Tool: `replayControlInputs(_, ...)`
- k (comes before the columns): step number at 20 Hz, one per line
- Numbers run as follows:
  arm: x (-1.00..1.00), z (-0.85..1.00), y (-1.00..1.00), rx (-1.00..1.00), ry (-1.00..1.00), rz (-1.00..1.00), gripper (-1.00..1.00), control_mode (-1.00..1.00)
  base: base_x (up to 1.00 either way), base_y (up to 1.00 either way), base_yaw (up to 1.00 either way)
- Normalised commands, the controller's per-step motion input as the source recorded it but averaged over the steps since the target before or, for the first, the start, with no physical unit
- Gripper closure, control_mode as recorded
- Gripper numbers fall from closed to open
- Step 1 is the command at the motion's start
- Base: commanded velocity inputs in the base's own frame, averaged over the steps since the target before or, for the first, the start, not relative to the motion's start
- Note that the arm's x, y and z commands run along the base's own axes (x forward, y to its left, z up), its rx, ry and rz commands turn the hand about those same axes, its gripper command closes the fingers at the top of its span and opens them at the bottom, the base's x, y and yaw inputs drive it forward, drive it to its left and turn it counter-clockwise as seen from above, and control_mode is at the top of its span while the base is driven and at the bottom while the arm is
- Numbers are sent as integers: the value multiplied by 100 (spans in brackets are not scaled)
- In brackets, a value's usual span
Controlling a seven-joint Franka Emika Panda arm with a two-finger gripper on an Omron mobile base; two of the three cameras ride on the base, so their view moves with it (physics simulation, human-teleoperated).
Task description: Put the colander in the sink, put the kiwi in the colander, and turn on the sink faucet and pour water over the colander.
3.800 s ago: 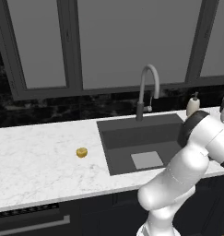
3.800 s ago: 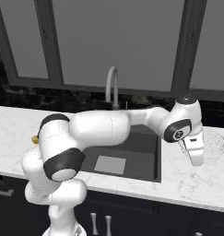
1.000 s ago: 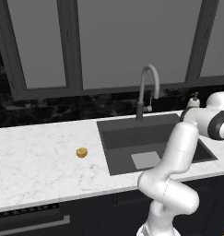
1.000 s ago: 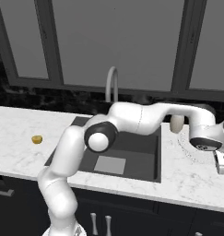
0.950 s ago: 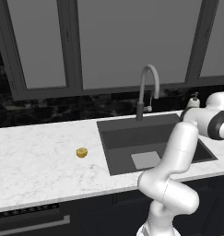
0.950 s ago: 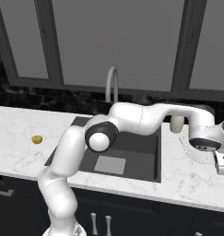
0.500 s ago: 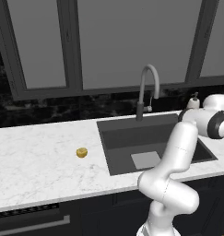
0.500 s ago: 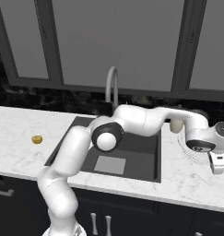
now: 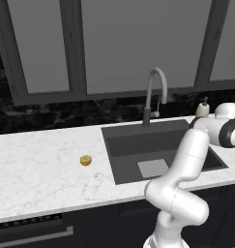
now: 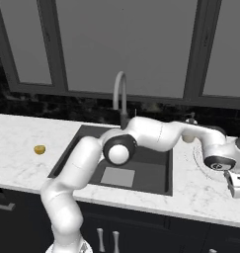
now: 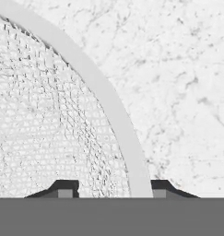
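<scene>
The white mesh colander (image 11: 44,115) sits on the marble counter right of the sink (image 10: 151,163); in the right base view my wrist partly hides the colander (image 10: 199,159). My gripper (image 11: 112,189) is open and straddles its rim (image 11: 109,106), one fingertip (image 11: 63,189) over the mesh, the other outside. From the right base camera, the gripper (image 10: 237,188) is low at the far right. The yellow-brown kiwi (image 9: 85,160) (image 10: 39,149) lies on the counter left of the sink (image 9: 157,150). The gooseneck faucet (image 9: 155,92) (image 10: 120,96) stands behind the basin.
A beige soap dispenser (image 9: 202,107) stands at the back right of the sink, close to my arm. Dark windows and a black backsplash (image 9: 51,114) run behind the counter. The colander's rim lies just below my hand.
The arm moved lower and a little further right, to the colander's rim. Over the last second the hand has sunk a little lower at the rim. Kiwi and colander have not moved.
</scene>
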Motion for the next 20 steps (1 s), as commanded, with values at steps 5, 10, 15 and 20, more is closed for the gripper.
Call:
replayControlInputs(5,34,-8,39,3,-6,9,100,-100,0,0,0)
replayControlInputs(10,6,26,41,0,-6,7,100,-100,0,0,0)
replayControlInputs(15,-11,65,41,1,6,10,100,-100,0,0,0)
replayControlInputs(20,0,41,72,5,20,16,100,-100,0,0,0)
